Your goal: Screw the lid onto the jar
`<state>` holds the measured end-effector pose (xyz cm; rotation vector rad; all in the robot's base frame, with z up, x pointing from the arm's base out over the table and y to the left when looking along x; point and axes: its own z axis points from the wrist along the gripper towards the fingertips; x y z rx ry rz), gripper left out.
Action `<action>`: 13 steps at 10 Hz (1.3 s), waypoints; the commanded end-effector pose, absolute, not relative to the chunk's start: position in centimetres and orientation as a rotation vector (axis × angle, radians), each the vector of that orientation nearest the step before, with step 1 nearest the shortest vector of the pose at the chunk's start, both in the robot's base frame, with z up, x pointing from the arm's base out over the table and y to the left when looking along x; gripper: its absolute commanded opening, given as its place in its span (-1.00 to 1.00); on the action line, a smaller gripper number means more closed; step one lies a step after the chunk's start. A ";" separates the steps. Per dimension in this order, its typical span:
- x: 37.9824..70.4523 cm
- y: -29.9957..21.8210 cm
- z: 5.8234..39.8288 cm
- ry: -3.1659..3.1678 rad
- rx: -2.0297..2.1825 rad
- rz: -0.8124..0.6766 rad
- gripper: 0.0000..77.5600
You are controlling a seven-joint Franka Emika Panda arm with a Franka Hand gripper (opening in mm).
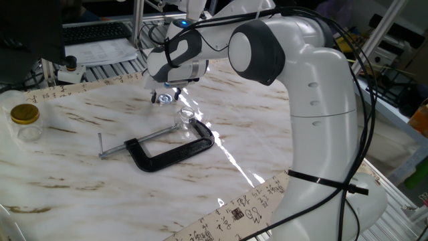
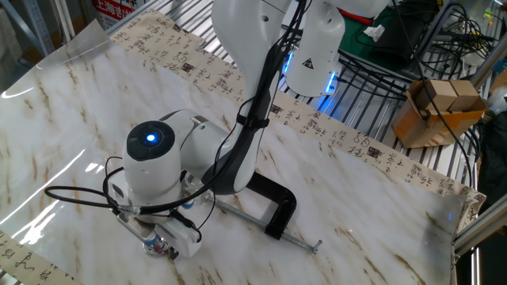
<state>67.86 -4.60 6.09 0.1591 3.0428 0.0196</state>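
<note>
One fixed view: the two-finger gripper [image 1: 164, 96] is hanging low over the marble-patterned table [image 1: 80, 194], open around the small round shiny silvery metal lid [image 1: 164, 98], which is sitting between the fingertips on the surface. The tiny clear glass jar [image 1: 184, 120] is standing near the gripper, beside the black metal C-clamp [image 1: 167, 148]. Judged step: the lid has just been let go on the table; the next move is calling for lifting the open gripper away. Count: one silvery lid, one tiny jar, one clamp, one larger clear jar with a gold lid [image 1: 25, 120] well apart at the table's edge.

The other fixed view: the wrist is hiding the jar; the gripper [image 2: 158, 246] is showing only partly, the lid [image 2: 154, 247] glinting beneath.
</note>
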 end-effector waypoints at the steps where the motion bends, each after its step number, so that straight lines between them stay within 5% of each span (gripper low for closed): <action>1: 68.0 -4.6 6.3 3.035 0.157 0.006 1.00; 13: 68.0 -4.6 5.9 3.038 0.148 0.012 1.00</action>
